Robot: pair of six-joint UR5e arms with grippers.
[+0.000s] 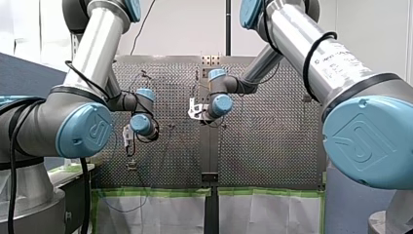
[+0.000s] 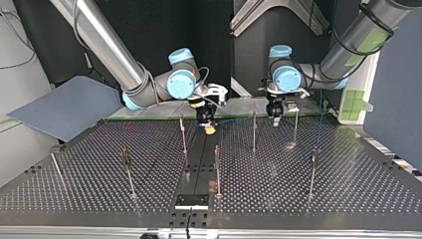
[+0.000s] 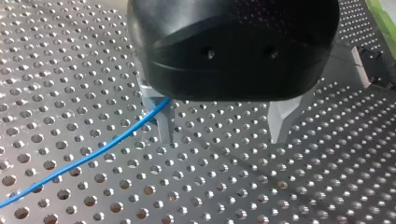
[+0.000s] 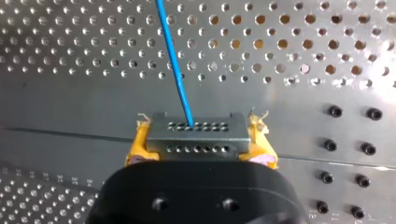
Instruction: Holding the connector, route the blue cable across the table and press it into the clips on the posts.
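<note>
**Right gripper** [image 4: 198, 140]: the yellow pads [image 4: 136, 147] are pressed against the two ends of the connector [image 4: 196, 135]. The connector is a grey block with two rows of holes, held crosswise between the fingers.

**Blue cable** [image 4: 175, 60]: it leaves the connector's far row of holes and runs dead ahead of the right gripper, at 12 o'clock, over the perforated table [image 4: 327, 46].

**Left gripper** [image 3: 222, 128]: the metal fingers [image 3: 280, 119] are spread wide and pinch nothing. The blue cable [image 3: 93, 156] lies against the other finger and trails away to that finger's side, over the table's holes.

**Placement, top view:**
- The right gripper [image 2: 206, 122] hangs near the table's [image 2: 74, 189] far edge, at 12 o'clock from the middle post [image 2: 217, 167].
- The left gripper [image 2: 275, 117] is at 3 o'clock from the right gripper, well apart from it.
- A thin stretch of blue cable [image 2: 239, 120] spans the gap between the two grippers.
- A second post [image 2: 254, 132] stands just nearer than that stretch.
</note>
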